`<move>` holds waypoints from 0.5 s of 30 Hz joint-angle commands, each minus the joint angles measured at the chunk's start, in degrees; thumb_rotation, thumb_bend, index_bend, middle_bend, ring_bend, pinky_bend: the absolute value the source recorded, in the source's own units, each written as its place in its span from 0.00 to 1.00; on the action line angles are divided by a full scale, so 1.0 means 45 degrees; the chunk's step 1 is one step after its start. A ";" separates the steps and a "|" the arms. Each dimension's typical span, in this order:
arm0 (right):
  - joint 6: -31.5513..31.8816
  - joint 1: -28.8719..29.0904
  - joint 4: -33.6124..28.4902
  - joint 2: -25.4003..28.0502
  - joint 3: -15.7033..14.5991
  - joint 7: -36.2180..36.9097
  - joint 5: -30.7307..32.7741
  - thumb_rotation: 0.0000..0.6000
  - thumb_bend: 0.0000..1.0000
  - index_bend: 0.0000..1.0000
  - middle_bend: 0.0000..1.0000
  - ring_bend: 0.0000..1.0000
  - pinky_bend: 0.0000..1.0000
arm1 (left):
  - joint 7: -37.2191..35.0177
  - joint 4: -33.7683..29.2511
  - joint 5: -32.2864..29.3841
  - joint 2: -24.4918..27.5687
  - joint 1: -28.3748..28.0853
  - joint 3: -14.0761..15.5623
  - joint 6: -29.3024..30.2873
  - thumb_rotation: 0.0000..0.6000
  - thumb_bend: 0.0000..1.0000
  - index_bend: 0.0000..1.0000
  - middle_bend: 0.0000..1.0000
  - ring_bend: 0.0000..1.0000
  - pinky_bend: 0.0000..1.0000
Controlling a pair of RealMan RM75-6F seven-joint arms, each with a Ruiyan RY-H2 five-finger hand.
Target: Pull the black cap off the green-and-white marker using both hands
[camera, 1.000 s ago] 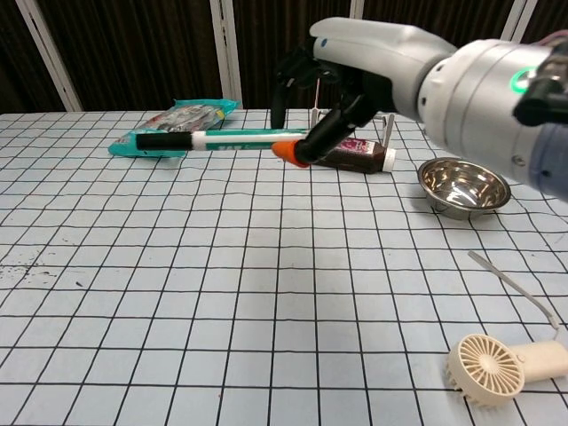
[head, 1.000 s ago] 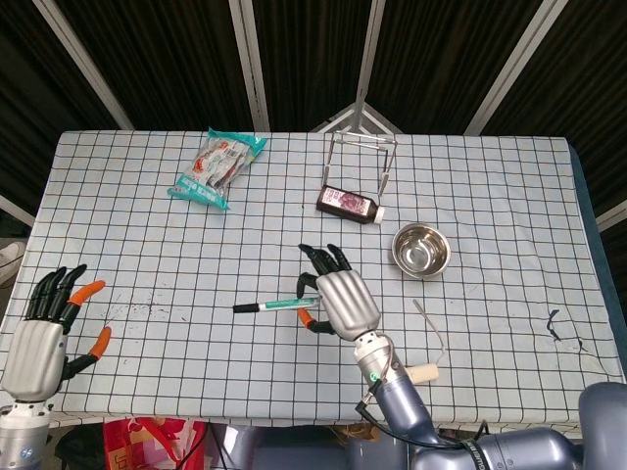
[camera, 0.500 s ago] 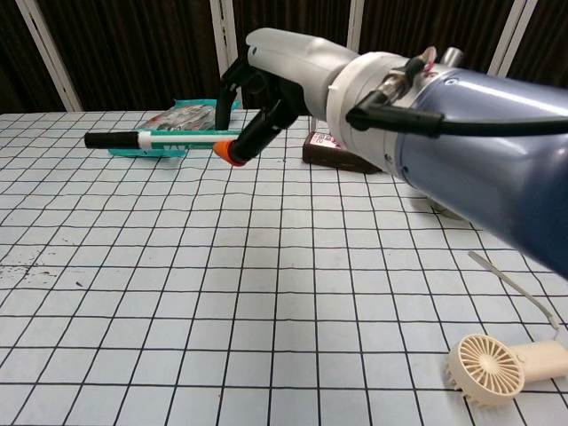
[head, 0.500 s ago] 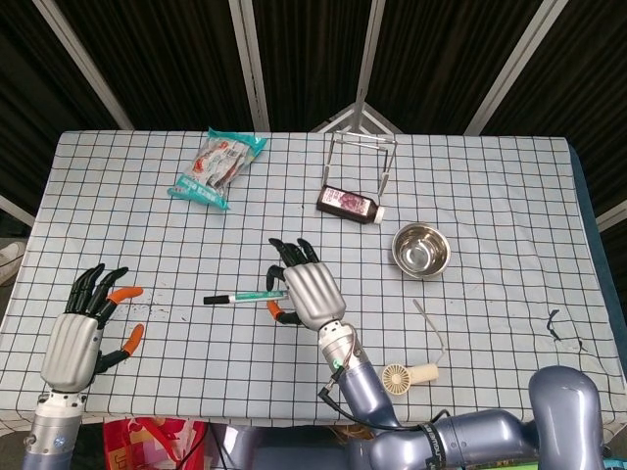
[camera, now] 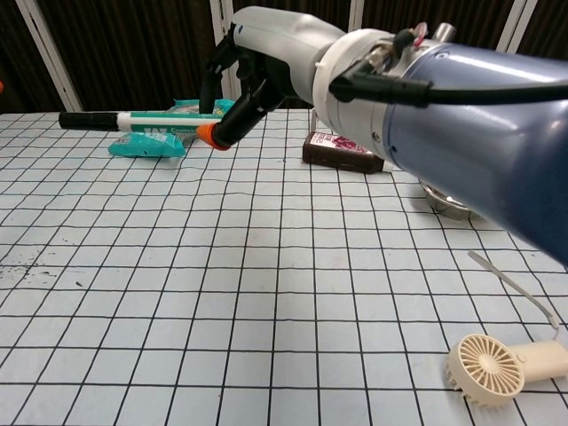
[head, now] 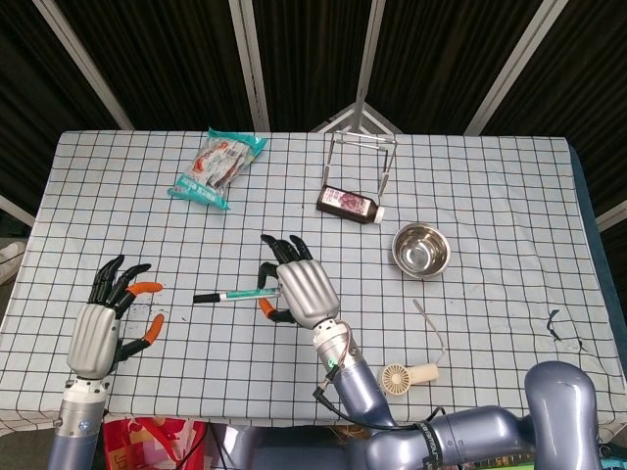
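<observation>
My right hand (head: 297, 290) (camera: 266, 62) holds the green-and-white marker (head: 237, 293) (camera: 164, 118) level above the table, thumb under its right end. The black cap (head: 204, 298) (camera: 87, 119) points left, toward my left hand. In the head view my left hand (head: 106, 323) hovers at the lower left with fingers spread and nothing in it, a short gap from the cap. The chest view shows only an orange fingertip of the left hand.
A snack packet (head: 216, 166) lies at the back left. A dark bottle (head: 350, 206) lies by a wire rack (head: 361, 157) at the back centre, a steel bowl (head: 421, 250) to the right. A small fan (camera: 501, 366) lies near the front edge.
My right hand has carried the marker leftward, cap first. My left hand has come rightward from the table's front-left corner toward the cap.
</observation>
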 commanded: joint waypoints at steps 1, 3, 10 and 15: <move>0.0115 0.0030 -0.0146 0.0048 -0.0033 0.0019 -0.0025 1.00 0.50 0.71 0.11 0.13 0.00 | -0.0245 0.0306 -0.0076 -0.0374 -0.0187 -0.0124 0.0044 1.00 0.47 0.39 0.19 0.00 0.00; 0.0179 0.0060 -0.0228 0.0060 -0.0056 0.0010 -0.0009 1.00 0.50 0.71 0.11 0.13 0.00 | -0.0300 0.0412 -0.0088 -0.0562 -0.0294 -0.0157 0.0013 1.00 0.47 0.40 0.19 0.00 0.00; 0.0293 0.0154 -0.0354 0.0055 -0.0154 0.0029 0.0021 1.00 0.50 0.71 0.11 0.13 0.00 | -0.0165 0.0677 -0.0070 -0.1222 -0.0699 -0.0230 -0.0211 1.00 0.47 0.42 0.20 0.00 0.00; 0.0372 0.0138 -0.0444 0.0139 -0.0193 0.0160 0.0024 1.00 0.50 0.71 0.11 0.13 0.00 | -0.0011 0.0728 0.0009 -0.1636 -0.0919 -0.0281 -0.0187 1.00 0.47 0.45 0.21 0.00 0.00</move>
